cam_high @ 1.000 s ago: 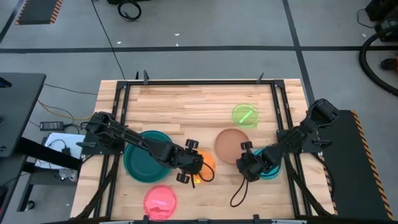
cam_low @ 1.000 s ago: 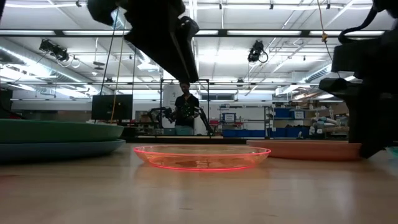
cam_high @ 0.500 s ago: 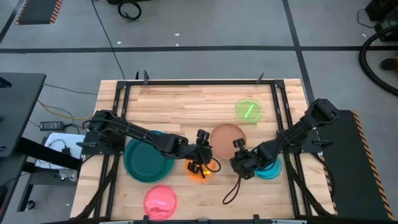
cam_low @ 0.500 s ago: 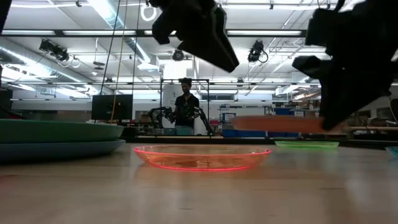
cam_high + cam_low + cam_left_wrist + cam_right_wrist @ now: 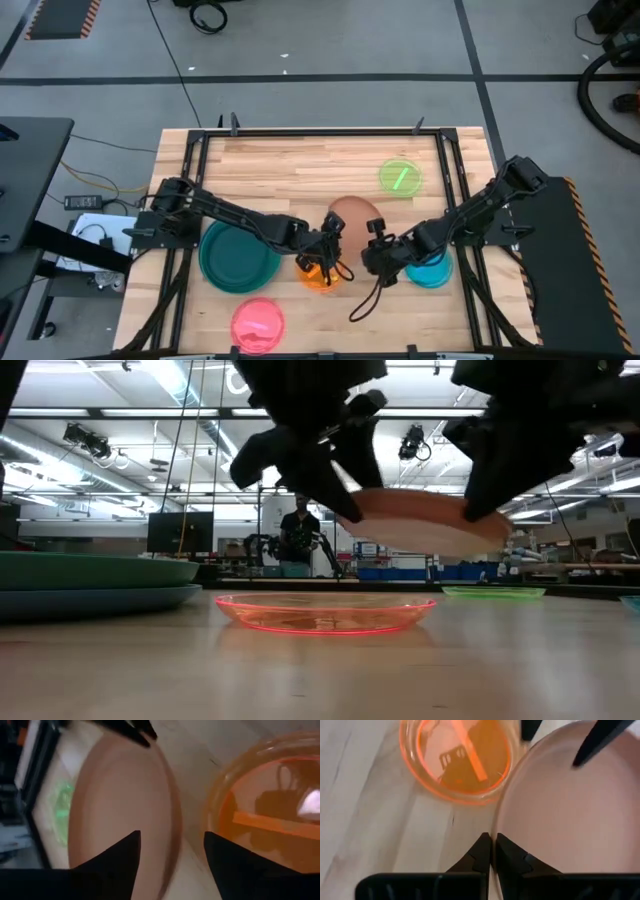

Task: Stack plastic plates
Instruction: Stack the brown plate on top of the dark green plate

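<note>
The tan-brown plate (image 5: 352,214) hangs tilted in the air above the table's middle and shows over the orange plate (image 5: 325,612) in the low view. My right gripper (image 5: 373,248) is shut on its rim. My left gripper (image 5: 327,243) is open at the plate's opposite, left side. In the left wrist view its fingers (image 5: 120,855) stand on either side of the plate's rim (image 5: 172,827). The orange plate (image 5: 320,274) lies flat on the table under the left gripper. My right gripper pinches the tan-brown plate's rim (image 5: 499,815) on its near right side between its two fingers. It comes at the rim slanting from the table's right and far side. The plate is lifted clear and tilted. My left gripper: I cannot tell whether its fingers touch the rim.
A large teal plate (image 5: 240,256) sits on a blue one (image 5: 90,601) at the left. A pink plate (image 5: 258,325) lies near the front edge, a green one (image 5: 398,178) far right, a cyan one (image 5: 433,271) under the right arm. A black frame (image 5: 300,133) borders the table.
My right gripper has lifted the tan-brown plate off the table and carried it toward the left, tilting it, so it now hangs clear above the wood. My left gripper has moved right and toward the far edge, from the orange plate up to the tan-brown plate's left rim.
</note>
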Motion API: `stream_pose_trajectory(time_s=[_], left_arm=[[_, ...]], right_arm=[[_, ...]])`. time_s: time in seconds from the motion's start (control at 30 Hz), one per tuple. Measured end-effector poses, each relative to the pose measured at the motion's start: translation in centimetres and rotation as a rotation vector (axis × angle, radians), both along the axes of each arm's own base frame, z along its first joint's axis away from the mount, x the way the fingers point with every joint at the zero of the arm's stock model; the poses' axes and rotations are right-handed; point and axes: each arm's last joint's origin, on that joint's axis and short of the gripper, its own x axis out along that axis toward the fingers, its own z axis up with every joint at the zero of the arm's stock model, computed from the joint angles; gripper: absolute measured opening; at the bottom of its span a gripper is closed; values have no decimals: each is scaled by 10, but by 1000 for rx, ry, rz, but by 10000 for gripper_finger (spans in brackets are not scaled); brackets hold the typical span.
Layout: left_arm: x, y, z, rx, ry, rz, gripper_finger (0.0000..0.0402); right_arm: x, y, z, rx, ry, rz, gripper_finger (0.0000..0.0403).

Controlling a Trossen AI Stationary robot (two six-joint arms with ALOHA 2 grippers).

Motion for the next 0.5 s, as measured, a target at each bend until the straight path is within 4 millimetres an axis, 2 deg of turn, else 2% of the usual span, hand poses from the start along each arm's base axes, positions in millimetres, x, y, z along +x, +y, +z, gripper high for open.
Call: stream_pose_trajectory(time_s=[0.23, 0.5], left_arm=[[-2, 0, -2, 137, 37, -38, 169], [-6, -14, -1, 203, 38, -98, 107]], right_arm=[[11, -2, 9, 131, -98, 5, 28], [15, -2, 11, 181, -121, 8, 30]])
